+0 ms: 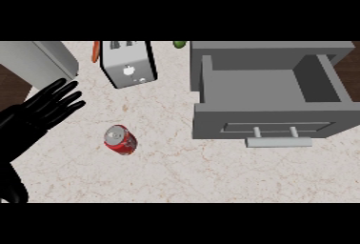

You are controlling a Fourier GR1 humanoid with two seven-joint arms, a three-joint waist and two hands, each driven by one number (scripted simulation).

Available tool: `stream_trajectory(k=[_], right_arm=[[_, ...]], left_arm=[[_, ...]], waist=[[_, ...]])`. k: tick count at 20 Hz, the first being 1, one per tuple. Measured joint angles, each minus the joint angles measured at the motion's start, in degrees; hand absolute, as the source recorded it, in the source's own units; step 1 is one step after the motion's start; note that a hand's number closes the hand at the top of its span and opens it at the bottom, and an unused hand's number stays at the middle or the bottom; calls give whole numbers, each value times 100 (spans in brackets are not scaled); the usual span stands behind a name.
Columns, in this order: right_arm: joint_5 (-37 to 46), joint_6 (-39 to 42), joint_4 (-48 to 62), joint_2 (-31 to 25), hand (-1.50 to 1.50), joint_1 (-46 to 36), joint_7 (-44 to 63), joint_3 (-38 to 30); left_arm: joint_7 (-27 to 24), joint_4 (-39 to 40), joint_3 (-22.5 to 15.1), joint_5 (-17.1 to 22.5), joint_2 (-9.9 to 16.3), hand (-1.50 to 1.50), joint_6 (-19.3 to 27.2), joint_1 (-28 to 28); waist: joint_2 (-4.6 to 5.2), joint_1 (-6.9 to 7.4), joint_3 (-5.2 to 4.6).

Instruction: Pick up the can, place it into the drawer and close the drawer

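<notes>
Closest to the robot, along the lower part of the counter (211,181), the pale speckled top is bare stone. A little further in is the can (120,140), red with a silver lid, standing upright with the lid on top; nothing touches it. It sits left of centre, well apart from the drawer and near the left hand. That left hand (42,110) comes in from the left edge, black, its fingers (65,95) straight and spread like a fan, pointing up and to the right, with nothing in it. It hovers up and to the left of the can, clear of it. At the right, level with the can, is the drawer (271,121), grey and pulled wide open, its front panel facing the robot with a pale bar handle (278,141) sticking out on two posts. The inside of the drawer shows only its grey floor and walls. Further back stands a silver toaster (128,64), tilted a bit, with two slots on top. Just left of it a thin orange thing (95,51) peeks out, and to its right a small green one (180,45) sits by the drawer cabinet's back corner. A grey box-like appliance (38,59) fills the far left corner. The right hand is nowhere to be seen.
</notes>
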Motion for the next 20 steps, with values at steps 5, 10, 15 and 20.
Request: stream_trajectory(k=[5,10,15,20], right_arm=[[-117,194,-90,68,-150,83,41,-197],[-239,328,-124,92,-150,56,167,-394],[-489,665,-88,97,-150,198,128,-739],[-556,714,-78,92,-150,76,303,-871]], left_arm=[[-219,192,-253,-665,-448,-150,76,-56],[-554,473,-358,-1273,-708,-150,-63,-19],[-996,827,-359,-1854,-864,-150,-236,43],[-1638,1443,-331,-2490,-1034,-150,-353,61]], waist=[[0,4,1],[0,11,0],[0,8,0],[3,11,-2]])
